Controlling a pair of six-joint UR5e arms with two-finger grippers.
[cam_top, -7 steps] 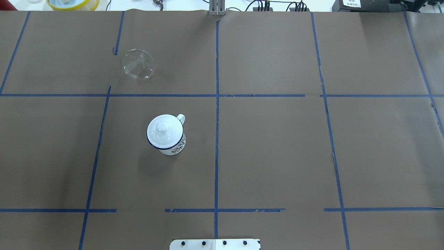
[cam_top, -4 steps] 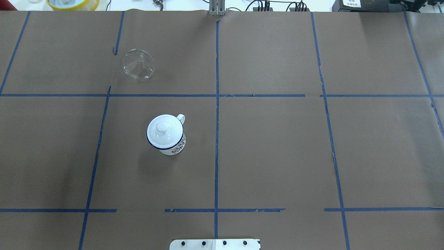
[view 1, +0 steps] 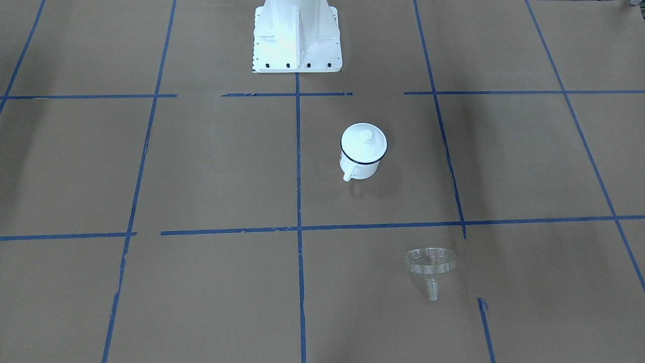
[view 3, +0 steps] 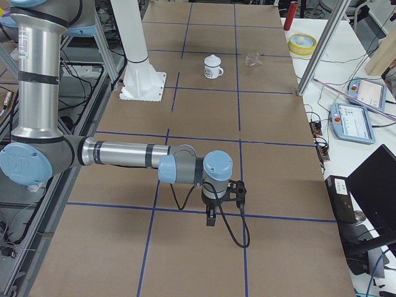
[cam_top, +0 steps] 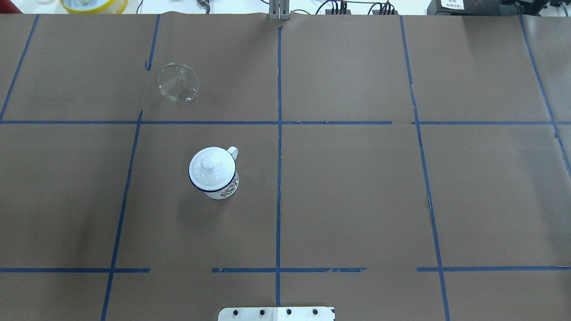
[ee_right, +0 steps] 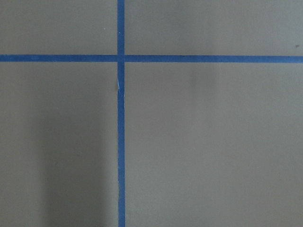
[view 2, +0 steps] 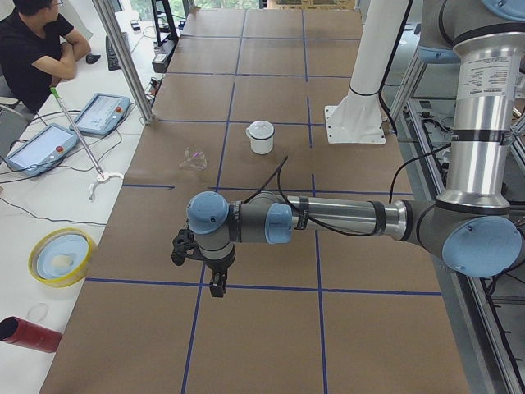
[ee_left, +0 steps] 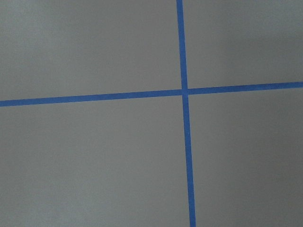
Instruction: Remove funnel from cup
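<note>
Robotics lab: blue-taped table (cam_top: 357, 200), teach pendants (view 2: 41, 148) (operator (view 2: 33, 49) seated alongside).

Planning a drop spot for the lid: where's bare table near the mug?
Everything right of the centre tape line is bare. Also bare: between cup and funnel, and from cup to robot base. Nowhere crowded.

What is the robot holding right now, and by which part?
Nothing: the funnel lies alone on the table, the lidded cup stands apart, and the left gripper and right gripper hang far from both.
</note>
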